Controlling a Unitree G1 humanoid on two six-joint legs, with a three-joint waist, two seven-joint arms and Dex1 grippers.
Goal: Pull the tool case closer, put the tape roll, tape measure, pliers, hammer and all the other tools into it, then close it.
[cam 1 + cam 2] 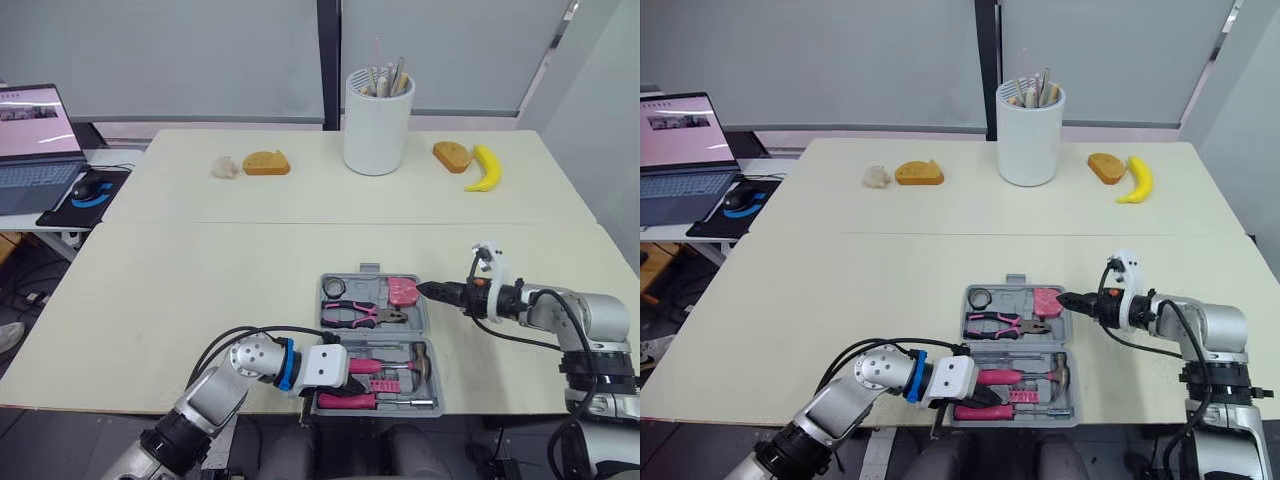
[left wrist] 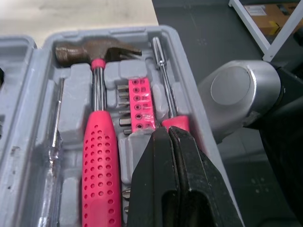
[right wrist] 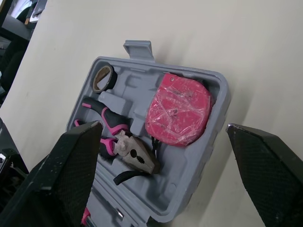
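The left gripper (image 2: 166, 137), black fingers pressed together, tips against the pink-handled steel screwdriver (image 2: 163, 75) beside the pink-gripped hammer (image 2: 97, 156) in the near half of the open grey plastic tool case (image 3: 221, 94). Pliers (image 3: 128, 149), black tape roll (image 3: 103, 78) and pink tape measure (image 3: 180, 111) fill the far half, where the right gripper (image 1: 435, 290) hovers spread wide. The case sits at the cream table's (image 1: 200, 260) front edge, so a hard push could tip it off, and an unseated screwdriver might jam the lid.

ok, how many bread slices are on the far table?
2. One bread slice lies left of the white container, beside a small pale lump; the other lies right of it, beside the banana. Anything behind the container would be hidden.
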